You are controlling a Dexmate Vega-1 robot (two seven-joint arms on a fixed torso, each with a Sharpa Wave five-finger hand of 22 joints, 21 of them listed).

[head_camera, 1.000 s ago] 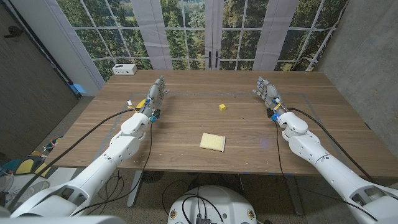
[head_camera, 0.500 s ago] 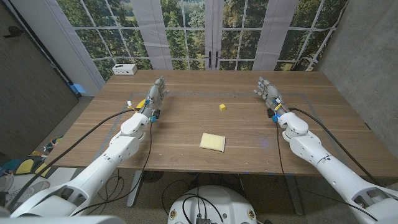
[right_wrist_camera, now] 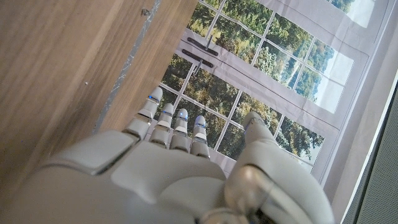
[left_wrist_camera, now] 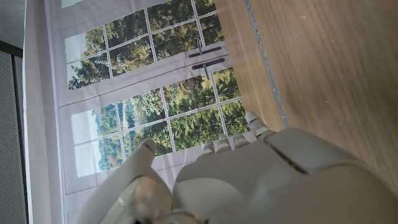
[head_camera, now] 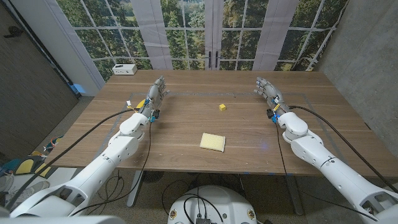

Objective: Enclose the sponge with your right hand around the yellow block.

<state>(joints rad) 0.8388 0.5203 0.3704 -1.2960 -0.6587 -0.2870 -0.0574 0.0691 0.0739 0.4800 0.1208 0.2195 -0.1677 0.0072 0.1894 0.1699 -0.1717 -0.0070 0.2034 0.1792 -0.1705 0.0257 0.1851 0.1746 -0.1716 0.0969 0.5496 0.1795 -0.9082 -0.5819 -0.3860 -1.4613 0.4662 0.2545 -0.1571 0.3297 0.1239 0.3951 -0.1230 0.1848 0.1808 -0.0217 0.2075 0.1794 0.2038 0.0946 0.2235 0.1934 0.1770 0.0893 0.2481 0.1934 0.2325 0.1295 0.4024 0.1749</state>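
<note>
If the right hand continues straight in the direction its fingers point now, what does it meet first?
Probably nothing on the table. The right hand points toward the far edge and the windows; the yellow block and sponge lie off to its side.

Both arms enter from the near corners in the head view and extend forward, one along each side. The left arm (head_camera: pixel 118 146) reaches diagonally inward, black cabling running along it to the wrist. The left hand (head_camera: pixel 156 92) holds nothing, fingers extended forward and close together. In the left wrist view the palm of the left hand (left_wrist_camera: pixel 261 180) faces the camera, fingertips (left_wrist_camera: pixel 252 122) straight, thumb set apart. The right arm (head_camera: pixel 317 155) mirrors this pose, also cabled. The right hand (head_camera: pixel 266 91) is empty, fingers slightly spread. In the right wrist view, the right hand (right_wrist_camera: pixel 149 180) shows fingers (right_wrist_camera: pixel 166 121) extended side by side, thumb apart.
</note>
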